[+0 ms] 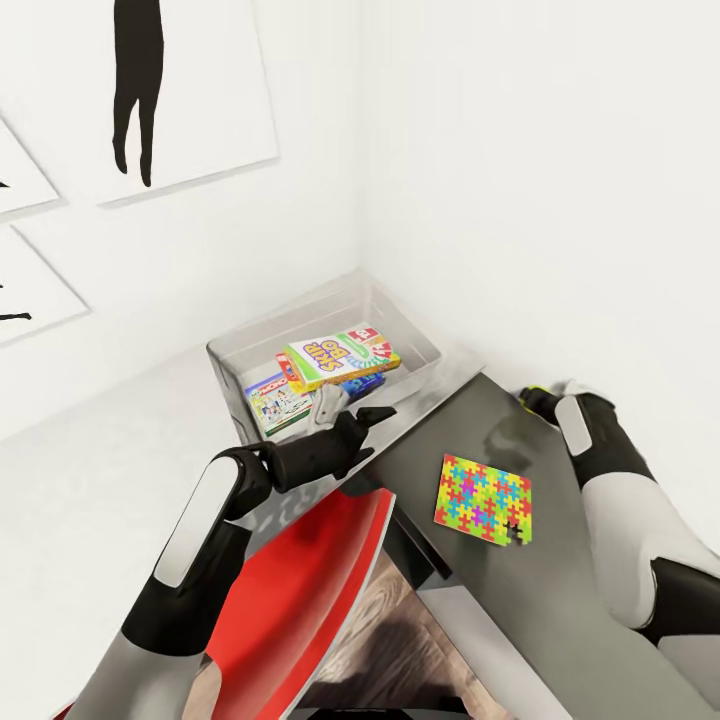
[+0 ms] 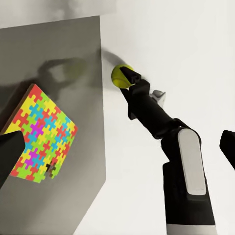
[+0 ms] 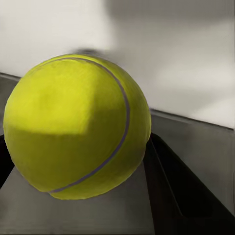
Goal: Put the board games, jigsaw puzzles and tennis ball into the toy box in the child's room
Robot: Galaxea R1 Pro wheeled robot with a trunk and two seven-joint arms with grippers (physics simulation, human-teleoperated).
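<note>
Tennis ball (image 3: 76, 125): clamped in right gripper (image 2: 128, 78)
Left gripper (image 1: 350, 410): fingers apart, holding nothing
Puzzle (image 1: 484, 497): flat on table (image 1: 560, 560)

blue game (image 1: 362, 385): mostly hidden under SKIP BO (image 1: 341, 358), title unreadable
MONOPOLY (image 1: 281, 403): near corner covered by left gripper (image 1: 352, 413)
tennis ball (image 1: 533, 392): mostly hidden in head view behind right gripper (image 1: 530, 398)
wall pictures (image 1: 150, 90): cut by frame edges
puzzle (image 2: 36, 134): corner hidden behind a dark finger (image 2: 10, 152)
</note>
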